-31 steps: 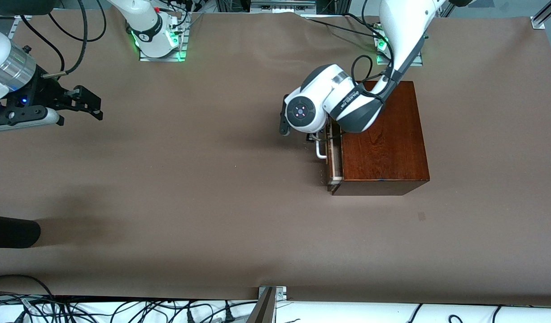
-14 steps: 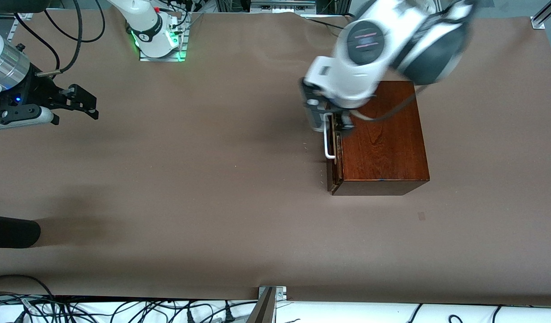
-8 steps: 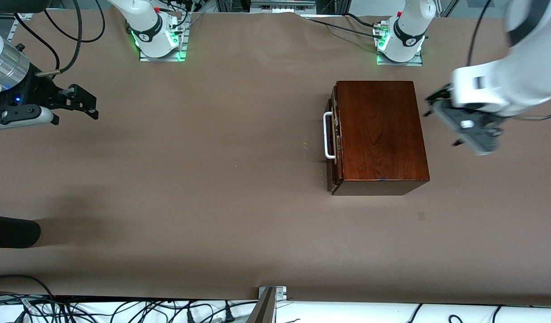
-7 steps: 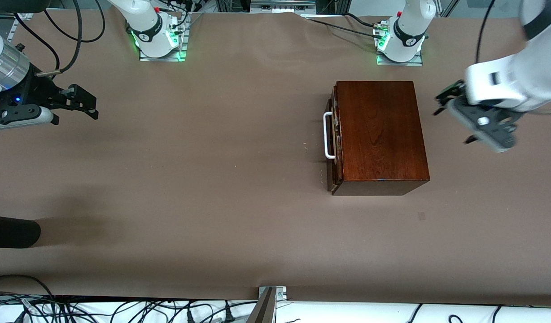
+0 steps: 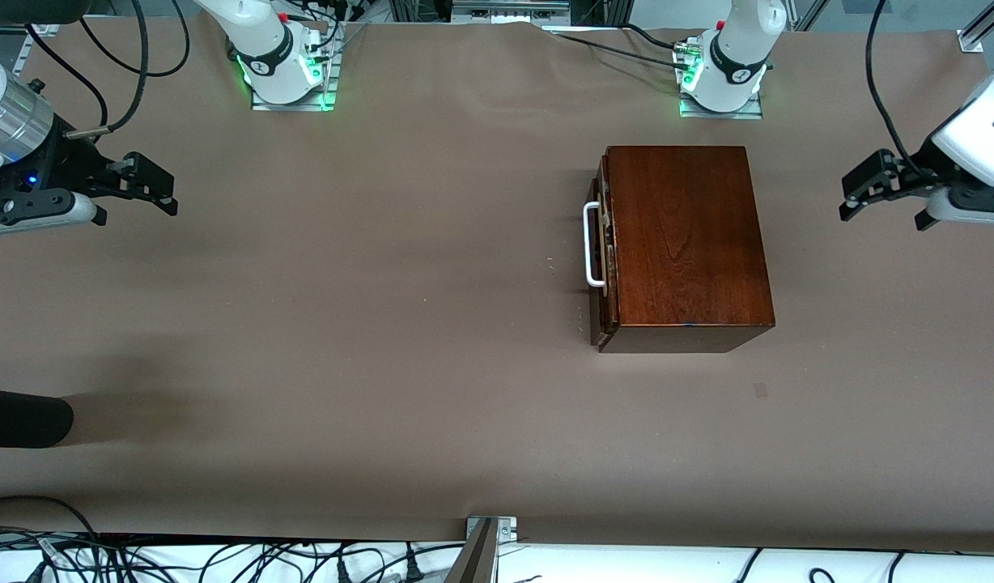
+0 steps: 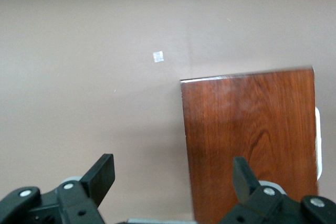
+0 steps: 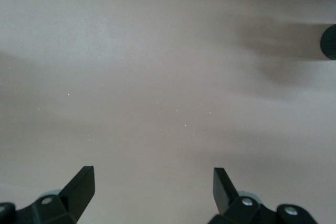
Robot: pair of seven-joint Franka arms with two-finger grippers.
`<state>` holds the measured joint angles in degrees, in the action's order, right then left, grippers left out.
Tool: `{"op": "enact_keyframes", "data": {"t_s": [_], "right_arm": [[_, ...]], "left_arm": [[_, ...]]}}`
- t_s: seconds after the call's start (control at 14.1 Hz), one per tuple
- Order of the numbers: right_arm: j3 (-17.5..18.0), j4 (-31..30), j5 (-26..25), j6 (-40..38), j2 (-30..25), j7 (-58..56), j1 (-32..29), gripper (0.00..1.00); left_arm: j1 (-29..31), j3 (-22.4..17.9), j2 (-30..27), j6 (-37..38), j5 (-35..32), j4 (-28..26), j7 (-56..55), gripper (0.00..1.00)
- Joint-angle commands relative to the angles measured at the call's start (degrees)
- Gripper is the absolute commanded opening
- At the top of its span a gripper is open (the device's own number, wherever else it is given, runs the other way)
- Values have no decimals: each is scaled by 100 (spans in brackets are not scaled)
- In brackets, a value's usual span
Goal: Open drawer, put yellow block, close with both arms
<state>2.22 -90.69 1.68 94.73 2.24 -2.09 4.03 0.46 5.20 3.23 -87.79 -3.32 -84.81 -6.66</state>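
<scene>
The dark reddish-brown wooden box [image 5: 683,243] stands on the table near the left arm's base. Its drawer [image 5: 603,267] is pushed in, the dark front against the box, and the white bar handle [image 5: 591,243] faces the right arm's end. My left gripper [image 5: 851,194] is open and empty, raised over bare table at the left arm's end, apart from the box. The left wrist view shows the box top [image 6: 252,140] and the gripper [image 6: 170,174]. My right gripper [image 5: 169,192] is open and empty and waits at the right arm's end; it also shows in the right wrist view [image 7: 152,182]. The yellow block is out of view.
A black rounded object [image 5: 19,417] juts in over the table at the right arm's end, nearer the front camera; it also shows in the right wrist view [image 7: 329,40]. A small pale mark [image 5: 760,390] lies on the brown table cover near the box. Cables run along the front edge.
The drawer went from slightly open to shut under the left gripper. The left arm then swung up and away to the left arm's end of the table. The right arm stayed nearly still.
</scene>
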Motion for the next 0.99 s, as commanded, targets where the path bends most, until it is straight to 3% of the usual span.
{"op": "enact_keyframes", "data": {"t_s": [0.0,0.21,0.5,0.92], "right_arm": [[51,148,-54,-130,48,-63,-69,100],[51,148,-54,-139,48,-72,-69,100],[51,148,-63,-139,48,-72,-69,100],[51,148,-63,-130,48,-72,-60,100]], "left_arm": [[-11,-72,-173,-160,51,-448,-617,100],[-11,-90,-138,-160,104,-598,-608,100],[-37,-46,257,24,121,-19,-460,100],[129,-81,328,51,130,61,129,100]]}}
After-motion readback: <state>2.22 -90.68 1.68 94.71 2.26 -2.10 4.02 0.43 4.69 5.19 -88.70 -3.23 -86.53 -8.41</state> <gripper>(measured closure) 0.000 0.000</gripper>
